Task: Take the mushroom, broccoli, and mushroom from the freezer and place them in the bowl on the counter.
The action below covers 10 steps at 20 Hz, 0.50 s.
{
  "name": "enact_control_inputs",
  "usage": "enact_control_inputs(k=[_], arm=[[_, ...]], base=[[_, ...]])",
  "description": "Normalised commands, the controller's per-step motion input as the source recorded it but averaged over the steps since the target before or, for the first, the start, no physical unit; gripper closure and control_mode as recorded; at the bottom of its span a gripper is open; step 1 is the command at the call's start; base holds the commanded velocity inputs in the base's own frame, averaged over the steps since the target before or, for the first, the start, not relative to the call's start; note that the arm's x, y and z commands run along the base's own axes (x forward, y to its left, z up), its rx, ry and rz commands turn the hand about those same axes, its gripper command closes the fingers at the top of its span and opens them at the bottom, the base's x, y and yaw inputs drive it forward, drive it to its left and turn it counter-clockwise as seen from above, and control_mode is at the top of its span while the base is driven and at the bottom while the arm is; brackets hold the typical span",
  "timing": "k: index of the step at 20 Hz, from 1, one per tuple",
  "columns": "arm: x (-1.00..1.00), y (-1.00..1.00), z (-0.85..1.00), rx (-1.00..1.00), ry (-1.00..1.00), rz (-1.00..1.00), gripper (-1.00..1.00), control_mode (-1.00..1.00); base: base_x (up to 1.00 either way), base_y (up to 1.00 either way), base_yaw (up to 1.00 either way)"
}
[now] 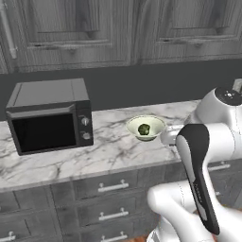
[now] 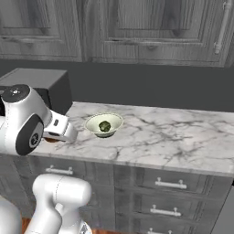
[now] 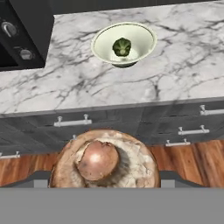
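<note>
With our gripper (image 3: 105,183) pinching a mushroom (image 3: 104,159) short of the bowl (image 3: 124,43) holding the broccoli (image 3: 122,47), releasing early would drop it onto the floor.

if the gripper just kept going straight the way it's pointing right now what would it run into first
Probably the counter edge or the drawer fronts just below it. The gripper, holding the mushroom, points at that stretch, with the bowl and its broccoli farther up; depth is hard to judge.
</note>
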Motion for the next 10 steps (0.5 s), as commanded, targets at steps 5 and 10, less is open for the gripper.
enact_control_inputs(k=[5,10], arm=[[0.00,0.00,0.00,0.00,0.00,0.00,1.00,1.00],[0.00,0.00,0.00,0.00,0.00,0.00,1.00,1.00]], base=[[0.72,-0.23,0.00],[0.65,-0.33,0.00]])
